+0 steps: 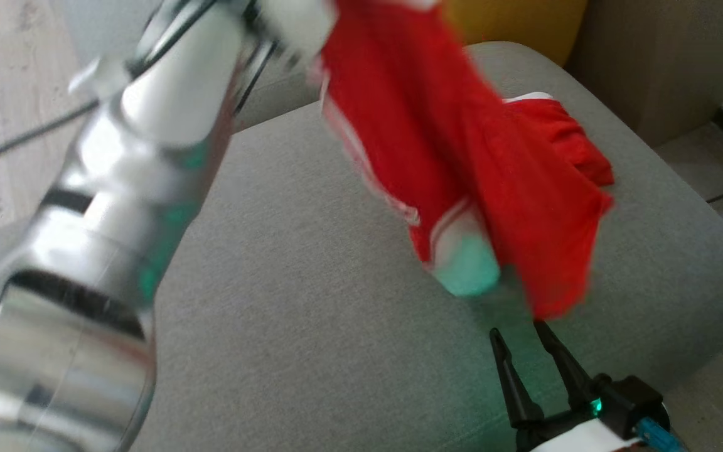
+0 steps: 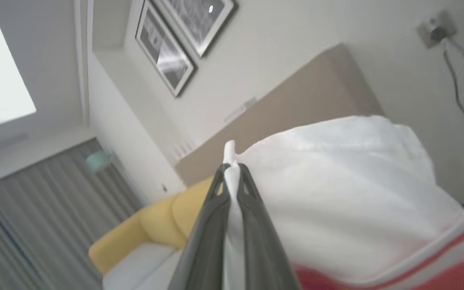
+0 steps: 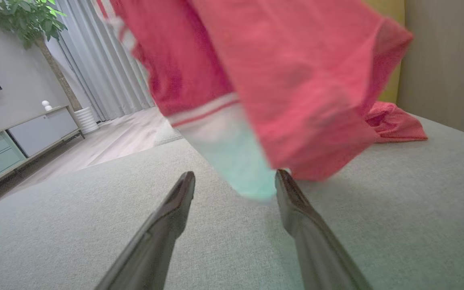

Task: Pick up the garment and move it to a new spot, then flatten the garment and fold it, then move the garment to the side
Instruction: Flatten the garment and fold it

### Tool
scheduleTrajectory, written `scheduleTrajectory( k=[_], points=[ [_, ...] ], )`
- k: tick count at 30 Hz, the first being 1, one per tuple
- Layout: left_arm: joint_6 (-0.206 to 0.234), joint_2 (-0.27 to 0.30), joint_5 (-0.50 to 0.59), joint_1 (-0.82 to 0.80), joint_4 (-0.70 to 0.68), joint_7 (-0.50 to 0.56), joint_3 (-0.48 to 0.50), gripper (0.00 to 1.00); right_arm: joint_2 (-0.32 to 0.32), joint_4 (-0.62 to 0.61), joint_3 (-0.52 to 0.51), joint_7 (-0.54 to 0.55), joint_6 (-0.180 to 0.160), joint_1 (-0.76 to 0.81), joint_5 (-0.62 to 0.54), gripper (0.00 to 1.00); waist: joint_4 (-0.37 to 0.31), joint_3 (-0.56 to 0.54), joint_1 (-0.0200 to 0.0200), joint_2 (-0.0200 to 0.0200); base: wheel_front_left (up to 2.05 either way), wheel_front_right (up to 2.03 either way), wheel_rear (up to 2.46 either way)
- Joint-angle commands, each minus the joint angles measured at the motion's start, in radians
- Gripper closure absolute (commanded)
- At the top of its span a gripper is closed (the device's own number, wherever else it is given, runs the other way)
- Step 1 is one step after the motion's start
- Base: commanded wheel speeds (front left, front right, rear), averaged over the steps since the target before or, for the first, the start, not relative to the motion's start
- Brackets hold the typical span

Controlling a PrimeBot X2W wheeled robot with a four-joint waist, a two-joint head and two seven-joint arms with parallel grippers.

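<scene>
- Garment (image 1: 462,157), red with white trim, hangs above the grey cushion (image 1: 311,301); we note another red garment lying on the cushion's far side.
- Left gripper (image 2: 232,169) is clamped on a white fold of the garment, raised well above the cushion, with fabric showing between its two dark fingers.
- Right gripper (image 1: 517,329) sits low over the cushion's near edge, fingers spread wide and gripping nothing.
- Garment's lowest hem dangles just above those spread fingertips; we cannot tell whether it touches them.
- Pale left forearm (image 1: 117,188) crosses above the cushion's left side, blurred.
</scene>
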Motion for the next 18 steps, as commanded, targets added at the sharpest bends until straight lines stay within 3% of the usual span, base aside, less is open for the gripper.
scheduleTrajectory(
  k=[1, 10, 14, 18],
  points=[
    [0.004, 0.065, -0.006, 0.014, 0.022, -0.007, 0.024, 1.00, 0.008, -0.034, 0.023, -0.011, -0.001, -0.033, 0.008, 0.00, 0.015, 0.008, 0.0001, 0.0000, 0.00, 0.00, 0.00],
    [0.010, 0.107, -0.096, 0.336, 0.136, -0.072, 0.069, 1.00, 0.007, -0.047, -0.007, -0.011, -0.001, -0.022, 0.002, 0.00, 0.144, 0.039, 0.0001, 0.0000, 0.00, 0.00, 0.00],
    [0.034, 0.115, -0.130, 0.441, 0.104, -0.081, 0.101, 1.00, 0.005, -0.052, -0.015, -0.011, -0.001, -0.017, -0.002, 0.00, 0.186, 0.044, 0.0001, 0.0000, 0.00, 0.00, 0.00],
    [0.086, 0.129, -0.161, 0.593, -0.045, -0.083, 0.161, 1.00, 0.001, -0.057, -0.015, -0.011, -0.001, -0.012, -0.006, 0.00, 0.227, 0.055, 0.0001, 0.0000, 0.00, 0.00, 0.00]
  ],
)
